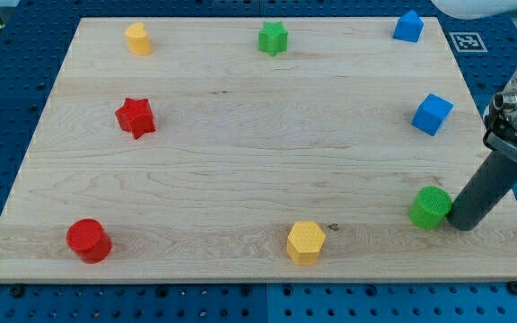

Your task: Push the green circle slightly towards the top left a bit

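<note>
With my tip point(464, 224) touching the green circle point(430, 207) from its lower-right, near the tabletop point(240, 161) right edge, contact looks slightly low. No jaws on this rig, nothing held. Risk: an off-centre push slips the round block sideways or rolls it up toward the blue cube point(432, 114).

A smooth, dark grey cylindrical rod ends at my tip point(464, 225). Above it flares a wider black collar, topped by a silver-grey metal fitting.
</note>
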`<state>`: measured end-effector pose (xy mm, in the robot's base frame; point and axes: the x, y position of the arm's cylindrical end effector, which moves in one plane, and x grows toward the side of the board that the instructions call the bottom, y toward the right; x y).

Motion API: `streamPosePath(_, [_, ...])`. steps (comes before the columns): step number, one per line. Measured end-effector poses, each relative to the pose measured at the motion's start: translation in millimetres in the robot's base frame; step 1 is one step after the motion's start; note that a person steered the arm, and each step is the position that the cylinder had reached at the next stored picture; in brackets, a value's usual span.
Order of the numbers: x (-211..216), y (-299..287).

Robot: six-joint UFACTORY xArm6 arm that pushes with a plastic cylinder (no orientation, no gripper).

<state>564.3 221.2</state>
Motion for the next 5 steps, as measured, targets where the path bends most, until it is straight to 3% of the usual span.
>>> streamPosePath(2, [-29.8,0.0])
streamPosePath(5, [-39.0,-17.3])
